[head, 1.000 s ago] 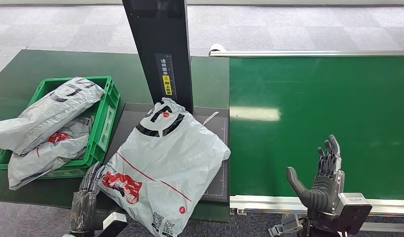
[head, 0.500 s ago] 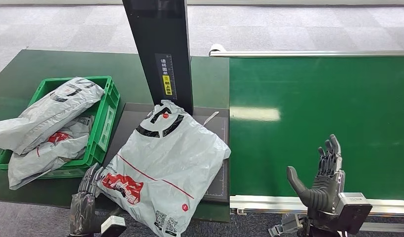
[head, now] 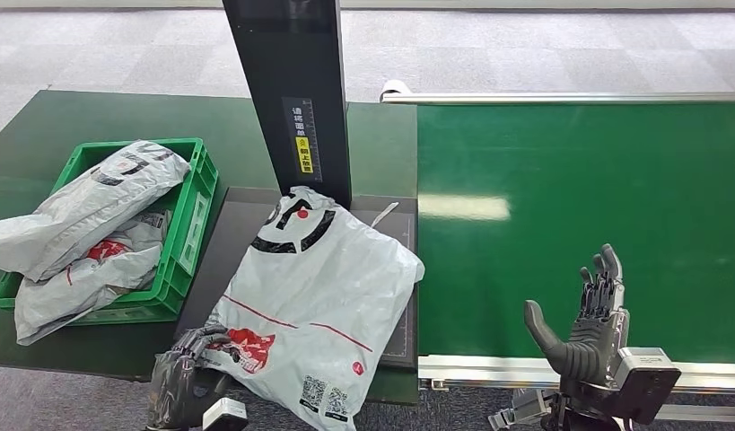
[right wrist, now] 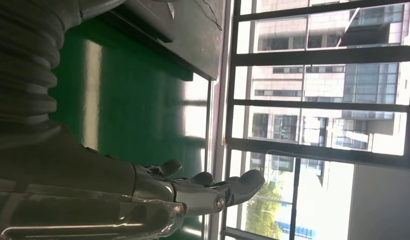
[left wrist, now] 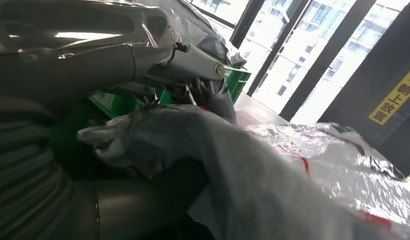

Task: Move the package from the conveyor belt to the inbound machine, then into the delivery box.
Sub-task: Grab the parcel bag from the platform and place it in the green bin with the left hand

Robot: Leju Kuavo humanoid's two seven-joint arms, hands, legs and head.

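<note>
One grey package (head: 314, 301) lies on the dark plate of the inbound machine (head: 395, 220), right in front of its tall black post. Its near end hangs over the table edge. My left hand (head: 188, 377) has its fingers curled on that near corner, by the red print. A green delivery box (head: 188, 224) sits just beside the plate, with two more grey bags (head: 85, 206) in it. My right hand (head: 583, 328) is spread wide and holds nothing, by the near edge of the green conveyor belt (head: 579, 197).

From my left wrist, my fingers (left wrist: 192, 62) pinch a fold of the package (left wrist: 273, 170).

From my right wrist, my fingers (right wrist: 213, 192) stick out straight over the belt (right wrist: 127, 105).
</note>
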